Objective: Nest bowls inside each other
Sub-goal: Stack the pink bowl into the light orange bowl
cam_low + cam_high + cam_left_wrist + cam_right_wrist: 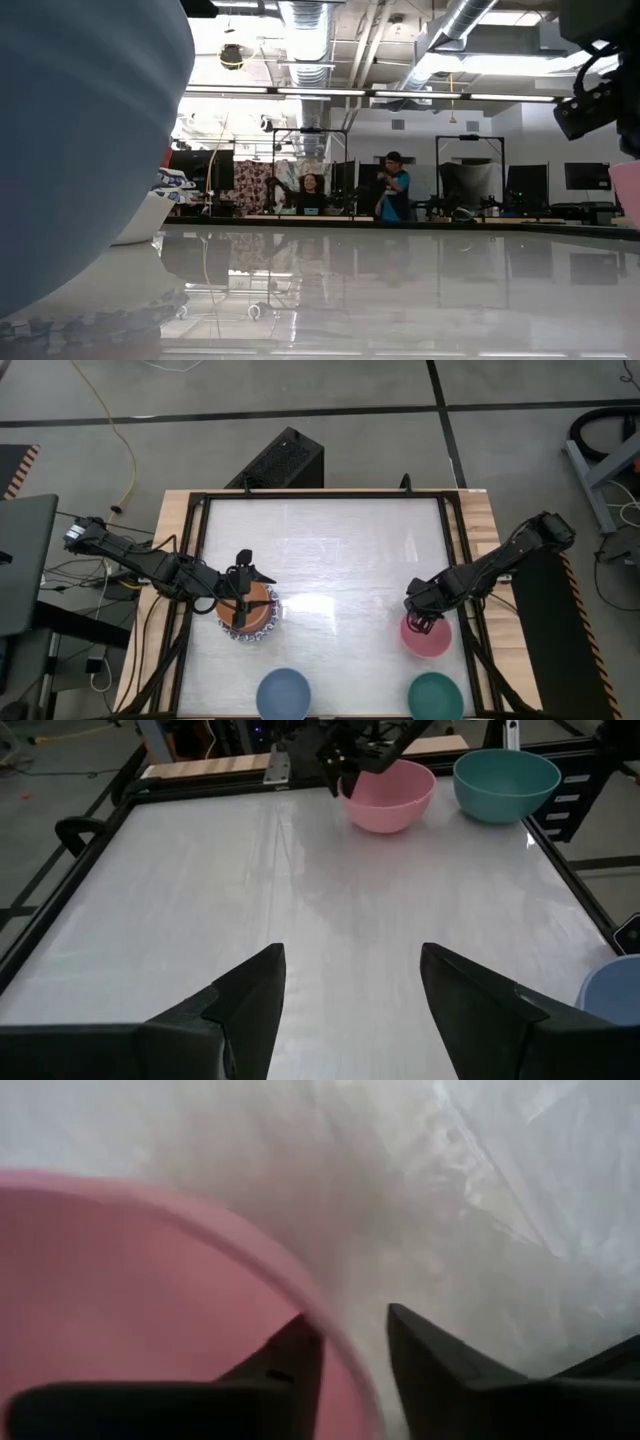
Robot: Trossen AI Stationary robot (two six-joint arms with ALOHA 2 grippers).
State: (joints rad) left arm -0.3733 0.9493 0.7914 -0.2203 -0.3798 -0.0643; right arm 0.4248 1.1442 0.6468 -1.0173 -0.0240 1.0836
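A pink bowl (428, 638) sits on the table at the right. My right gripper (355, 1325) points down at the pink bowl's far rim, open, with one finger inside the bowl and one outside. At the left, an orange bowl (252, 605) rests nested in a stack whose bottom bowl has a blue-patterned rim (245, 633). My left gripper (350, 955) hovers open over that stack with nothing between its fingers. A blue bowl (284, 693) and a dark green bowl (435, 697) stand upright near the front edge. My right gripper straddles the pink bowl's rim (335, 1345) from above, one finger inside the bowl and one outside. A thin strip of table shows between the rim and the outer finger (420, 1350). I cannot tell whether the inner finger touches the rim. The bowl rests on the table.
A black frame (200, 550) rims the glossy white table top. The middle and far part of the top lie bare. The blue bowl (80, 130) fills the low view's left side. People stand in the room far behind the table.
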